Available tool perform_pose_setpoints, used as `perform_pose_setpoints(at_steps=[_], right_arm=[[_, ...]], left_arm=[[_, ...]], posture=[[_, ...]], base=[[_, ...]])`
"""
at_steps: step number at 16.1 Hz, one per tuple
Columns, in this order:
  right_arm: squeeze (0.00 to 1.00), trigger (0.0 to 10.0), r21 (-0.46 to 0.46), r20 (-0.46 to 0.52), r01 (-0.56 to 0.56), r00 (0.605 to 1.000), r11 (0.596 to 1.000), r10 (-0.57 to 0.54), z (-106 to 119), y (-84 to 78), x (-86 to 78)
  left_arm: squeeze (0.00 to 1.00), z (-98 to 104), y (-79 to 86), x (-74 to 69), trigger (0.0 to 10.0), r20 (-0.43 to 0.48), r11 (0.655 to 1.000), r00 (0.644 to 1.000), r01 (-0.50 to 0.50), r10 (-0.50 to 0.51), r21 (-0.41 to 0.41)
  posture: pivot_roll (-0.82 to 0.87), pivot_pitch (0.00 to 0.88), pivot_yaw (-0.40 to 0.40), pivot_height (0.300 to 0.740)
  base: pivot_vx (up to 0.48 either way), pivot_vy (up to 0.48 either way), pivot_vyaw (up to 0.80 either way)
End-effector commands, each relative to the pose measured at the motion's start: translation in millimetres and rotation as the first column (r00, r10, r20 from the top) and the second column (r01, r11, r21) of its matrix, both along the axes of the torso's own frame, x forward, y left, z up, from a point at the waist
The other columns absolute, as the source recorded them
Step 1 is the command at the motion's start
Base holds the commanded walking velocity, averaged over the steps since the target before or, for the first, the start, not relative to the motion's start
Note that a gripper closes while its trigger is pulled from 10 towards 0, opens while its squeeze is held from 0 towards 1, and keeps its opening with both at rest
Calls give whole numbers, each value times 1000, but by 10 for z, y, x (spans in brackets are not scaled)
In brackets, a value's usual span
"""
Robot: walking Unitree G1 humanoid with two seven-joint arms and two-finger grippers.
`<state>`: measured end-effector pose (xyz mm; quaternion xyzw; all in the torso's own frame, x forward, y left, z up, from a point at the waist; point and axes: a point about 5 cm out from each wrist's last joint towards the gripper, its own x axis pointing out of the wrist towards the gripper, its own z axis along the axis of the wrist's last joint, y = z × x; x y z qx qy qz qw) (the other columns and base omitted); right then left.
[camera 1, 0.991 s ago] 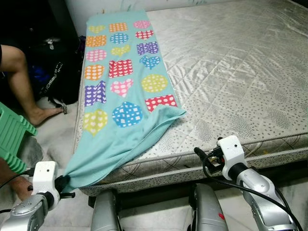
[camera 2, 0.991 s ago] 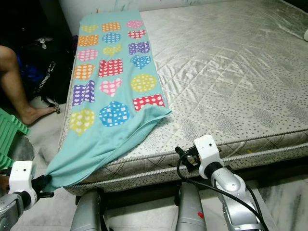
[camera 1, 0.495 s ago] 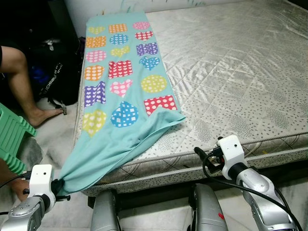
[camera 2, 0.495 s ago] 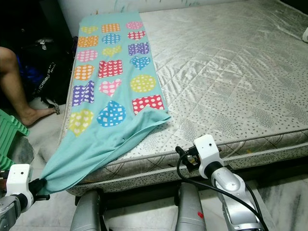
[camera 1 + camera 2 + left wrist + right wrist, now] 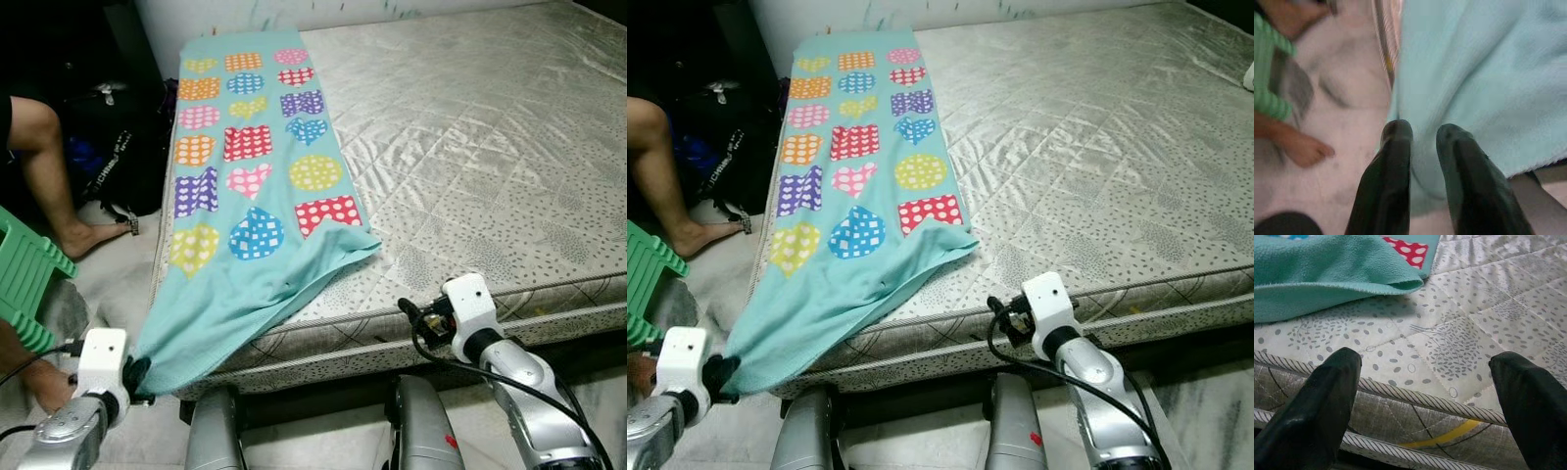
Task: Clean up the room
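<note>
My left tool (image 5: 1422,134) is open at the blanket (image 5: 250,186) corner off the mattress (image 5: 490,147)'s near left edge, my right tool (image 5: 1425,377) released; risk: fleece slips free under pull.

Teal patterned blanket (image 5: 245,186), draped off mattress (image 5: 490,147)

The person (image 5: 44,166) is cut off by the frame edge, and the left wrist view is blurred.

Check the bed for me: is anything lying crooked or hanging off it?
Yes. The teal blanket lies skewed along the left side of the mattress, its near corner dragged off the edge and hanging by the open left gripper. The right gripper is open at the mattress edge.
</note>
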<state>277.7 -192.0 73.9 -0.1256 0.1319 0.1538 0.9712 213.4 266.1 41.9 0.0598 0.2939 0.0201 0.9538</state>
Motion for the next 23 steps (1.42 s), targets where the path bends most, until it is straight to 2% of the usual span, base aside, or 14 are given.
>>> perform_pose_setpoints(at_steps=[1, 4, 6, 7, 8, 10, 11, 13, 15, 17, 19, 21, 23], right_arm=[[0, 10000, -3, 15, 4, 1000, 1000, -4, 23, 7, 28], [0, 10000, 10, 10, 6, 1000, 1000, -6, 8, 31, 54], [0, 10000, 38, -21, 41, 999, 998, -40, -19, 31, 61], [0, 10000, 91, -59, 94, 994, 991, -89, -41, 58, 81], [0, 10000, 120, -79, 118, 991, 986, -109, -51, 75, 89], [0, 10000, 206, -165, 191, 974, 960, -158, -87, 145, 103], [0, 10000, 277, -234, 225, 959, 934, -161, -102, 224, 78], [0, 10000, 356, -322, 289, 931, 889, -174, -119, 350, -26], [0, 10000, 392, -357, 318, 917, 863, -176, -112, 438, -82], [0, 10000, 424, -361, 283, 924, 860, -125, -76, 589, -155], [0, 10000, 446, -329, 263, 937, 856, -117, -41, 613, -149], [0, 10000, 491, -250, 224, 962, 842, -110, 91, 600, -90], [0, 10000, 459, -315, 209, 947, 863, -62, 9, 666, -136]], left_arm=[[1000, 44, -1, -10, 10000, 8, 1000, 1000, 0, -1, 27], [1000, 98, -56, -133, 10000, -15, 999, 1000, 6, -6, 36], [1000, 228, -124, -123, 10000, 81, 999, 997, -13, 10, 43], [1000, 369, -227, -65, 10000, 181, 1000, 983, -20, 15, 24], [1000, 408, -268, -46, 10000, 209, 1000, 978, -17, 13, 17], [1000, 494, -438, -6, 10000, 272, 999, 962, 8, 2, -35], [1000, 537, -543, 28, 10000, 309, 997, 951, 26, -3, -69], [1000, 633, -755, 97, 10000, 377, 986, 926, 91, -32, -138], [1000, 686, -870, 129, 10000, 408, 976, 912, 129, -48, -175], [1000, 730, -956, 194, 10000, 445, 969, 895, 143, -40, -202], [1000, 744, -990, 229, 10000, 461, 962, 887, 155, -35, -223], [1000, 749, -1027, 230, 10000, 475, 958, 879, 170, -41, -231], [1000, 708, -1015, 243, 10000, 463, 961, 886, 149, -26, -232]], posture=[[-114, 30, 57, 553], [-96, 21, 61, 553], [-75, 18, 54, 553], [-69, 16, 48, 553], [-66, 15, 46, 553], [-66, 12, 40, 553], [-70, 8, 41, 553], [-71, 8, 42, 553], [-81, 10, 48, 553], [-81, 10, 48, 553], [-81, 7, 50, 553], [-84, 1, 56, 553], [-84, 1, 56, 553]], base=[[0, 0, 0], [0, 0, 0], [0, 0, 0], [0, 0, 0], [0, 0, 0], [0, 0, 0], [0, 0, 0], [0, 0, 0], [0, 0, 0], [0, 0, 0], [0, 0, 0], [0, 0, 0], [0, 0, 0]])
